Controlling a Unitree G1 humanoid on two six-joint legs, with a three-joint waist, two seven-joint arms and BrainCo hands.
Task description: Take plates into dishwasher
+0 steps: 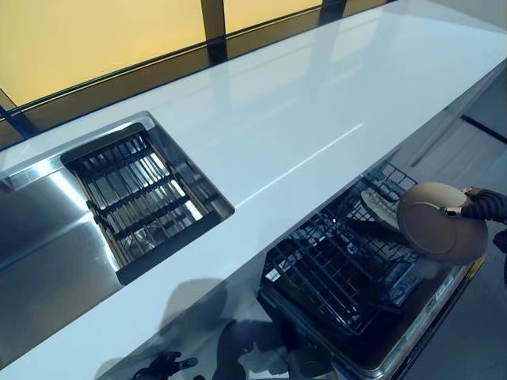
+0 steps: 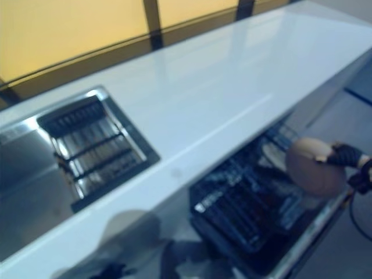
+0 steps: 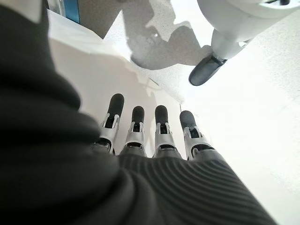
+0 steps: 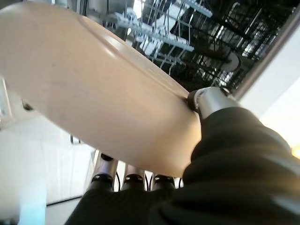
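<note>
The right hand (image 1: 485, 207) holds a tan plate (image 1: 440, 223) on edge over the open dishwasher (image 1: 372, 317), thumb (image 4: 206, 101) pressed on the plate's underside and fingers (image 4: 105, 173) curled behind its upper face, clamping it between them. The plate hangs tilted above the dark wire rack (image 1: 341, 269), just past a pale dish (image 1: 379, 207) already standing in the tines. The left hand (image 3: 150, 140) shows in its wrist view and at the bottom of both head views, fingers (image 3: 161, 123) straight, side by side and empty. The white worktop (image 1: 301, 119) runs beside the sink (image 1: 47, 237) and its drainer basket (image 1: 139, 198).
</note>
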